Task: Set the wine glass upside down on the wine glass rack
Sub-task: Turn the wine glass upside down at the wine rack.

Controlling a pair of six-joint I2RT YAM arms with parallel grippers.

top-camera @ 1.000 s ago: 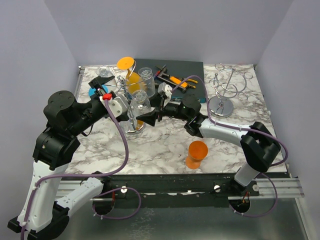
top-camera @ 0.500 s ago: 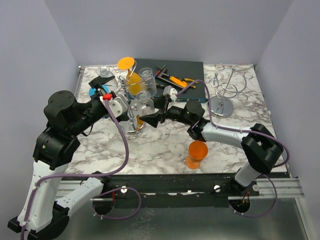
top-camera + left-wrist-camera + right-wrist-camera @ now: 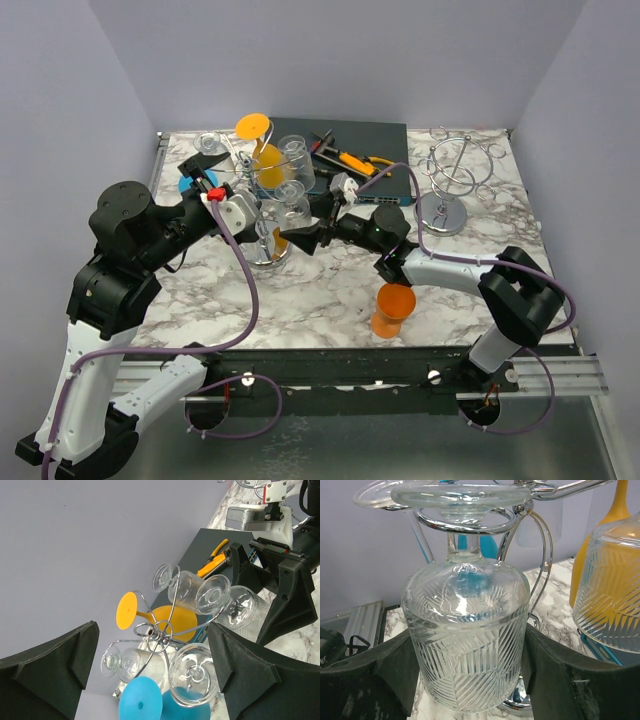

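The right claw (image 3: 467, 680) clasps the wine glass (image 3: 465, 645) by its ribbed bowl, one finger against each side. The glass hangs upside down on the rack (image 3: 470, 530), filling the centre of the right wrist view, with its stem through a wire ring and its foot above the ring. The left claw (image 3: 154, 630) is spread wide and holds nothing (it hovers just beside the rack, upper left in the overhead view). An orange cup (image 3: 392, 308) stands on the desk (image 3: 330, 290), lower centre.

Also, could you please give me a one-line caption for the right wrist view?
Clear ribbed wine glass hanging upside down in the chrome rack ring, bowl held by the right pincer.
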